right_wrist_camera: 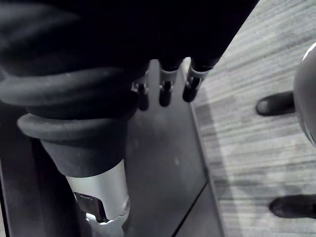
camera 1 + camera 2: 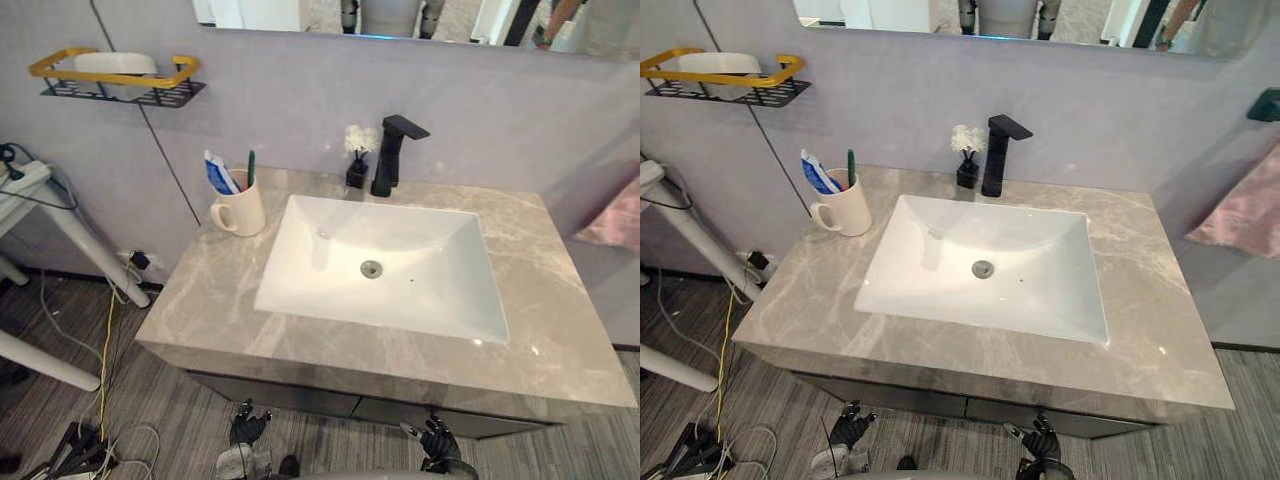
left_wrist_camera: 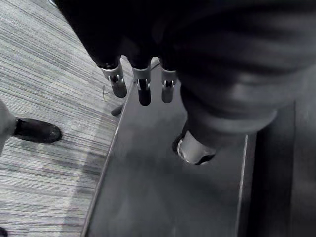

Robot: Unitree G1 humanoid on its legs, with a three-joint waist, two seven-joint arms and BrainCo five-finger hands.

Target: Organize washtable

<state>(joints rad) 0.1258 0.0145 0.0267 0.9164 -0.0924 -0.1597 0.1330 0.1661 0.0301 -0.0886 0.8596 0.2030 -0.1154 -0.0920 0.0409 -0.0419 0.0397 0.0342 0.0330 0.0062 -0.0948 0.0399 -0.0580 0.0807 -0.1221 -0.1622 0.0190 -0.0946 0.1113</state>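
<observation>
Mug [image 2: 243, 213] looks like slick, breakable ceramic, so I'd wrap its body; my left hand [image 2: 248, 428] and right hand [image 2: 437, 438] hang loose, empty.

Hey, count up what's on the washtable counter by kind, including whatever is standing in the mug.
Mug: 1
Toothpaste tube: 1
Toothbrush: 1
Faucet: 1
Flower vase: 1
Total: 5
</observation>
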